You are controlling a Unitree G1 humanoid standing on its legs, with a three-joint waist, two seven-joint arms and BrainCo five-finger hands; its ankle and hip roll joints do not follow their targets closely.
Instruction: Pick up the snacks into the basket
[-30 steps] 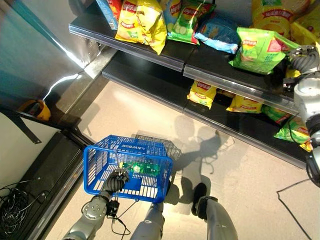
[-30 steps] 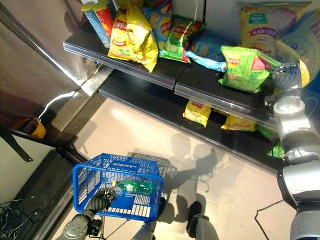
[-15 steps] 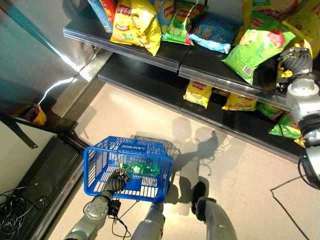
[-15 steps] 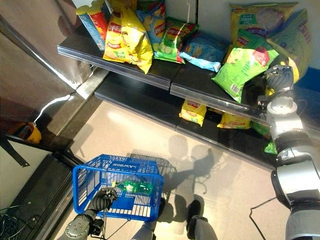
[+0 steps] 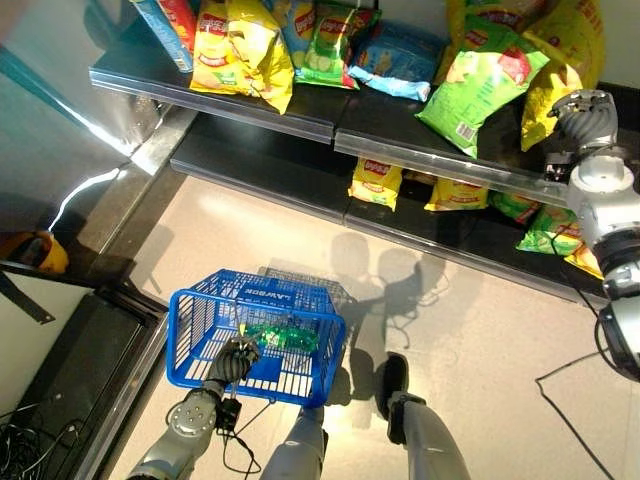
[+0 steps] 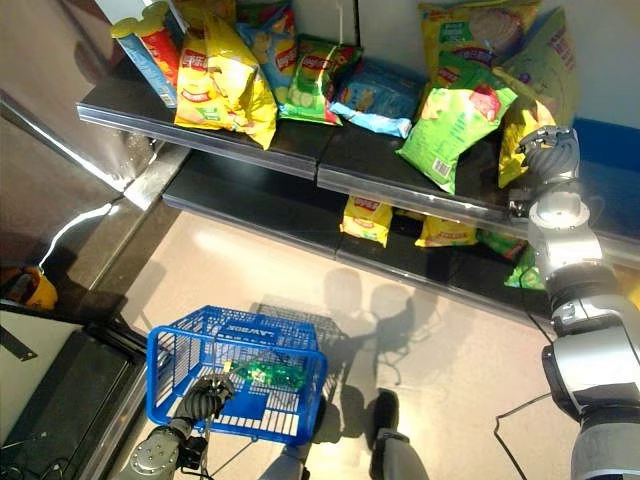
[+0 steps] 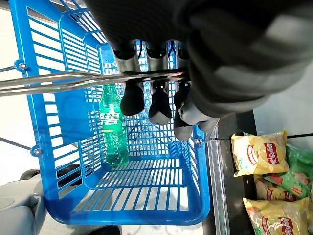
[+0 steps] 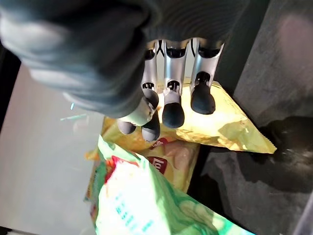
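Snacks: green bag (image 5: 470,88) and yellow bag (image 5: 560,55), shelf (image 5: 400,125), upper right.
Right hand (image 5: 585,115): has risen beside the yellow bag, fingers curled, grasping nothing yet.
Left hand (image 5: 232,362): clenched on basket (image 5: 195,330) handle; only a bottle (image 7: 111,132) inside.

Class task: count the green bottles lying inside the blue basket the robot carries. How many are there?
1. A single green bottle lies on the floor of the blue basket, whose handle the left hand holds.
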